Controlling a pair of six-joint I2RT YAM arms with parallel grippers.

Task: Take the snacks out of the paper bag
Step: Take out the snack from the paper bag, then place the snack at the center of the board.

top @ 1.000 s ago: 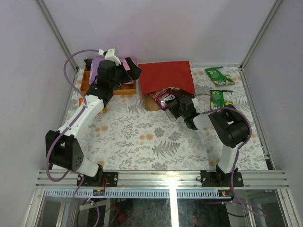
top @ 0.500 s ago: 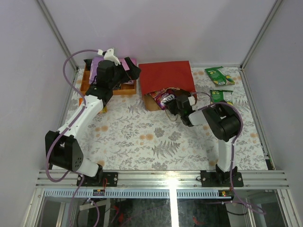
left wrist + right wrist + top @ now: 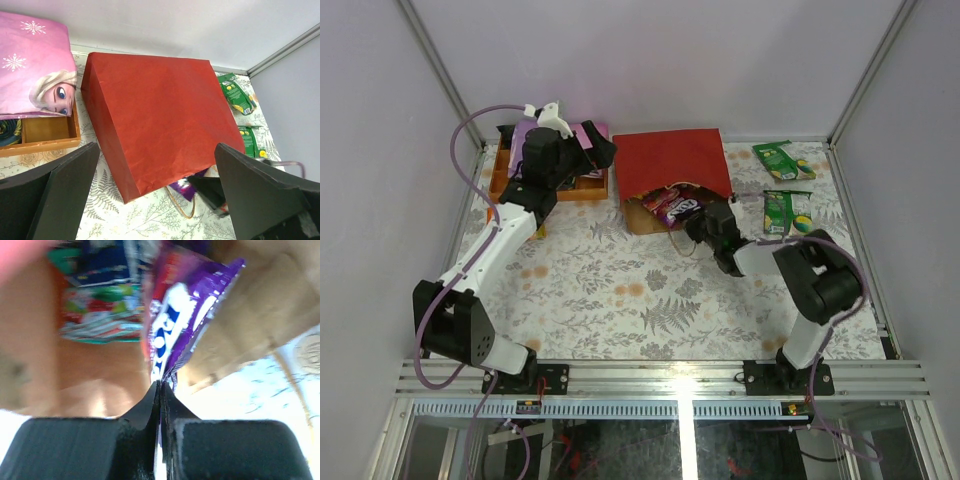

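**A:** Which step are we on?

**B:** Mid-extraction. Our right end effector (image 3: 160, 385) is clenched on the near edge of a glossy purple candy packet (image 3: 175, 325), which sits in the mouth of the red paper bag with the brown kraft lining (image 3: 670, 160).

**A:** And the left end effector (image 3: 600, 150)?

**B:** Released, fingers wide, hanging beside the bag's far left corner.

**A:** How do things point?

**B:** The bag lies flat on the floral desk (image 3: 620, 300), long axis far-to-near, mouth facing our bases. The packet's long axis runs from our fingertips into the bag. We judge a straight pull outward comes next, keeping the pinch firm, because the foil looks slippery.
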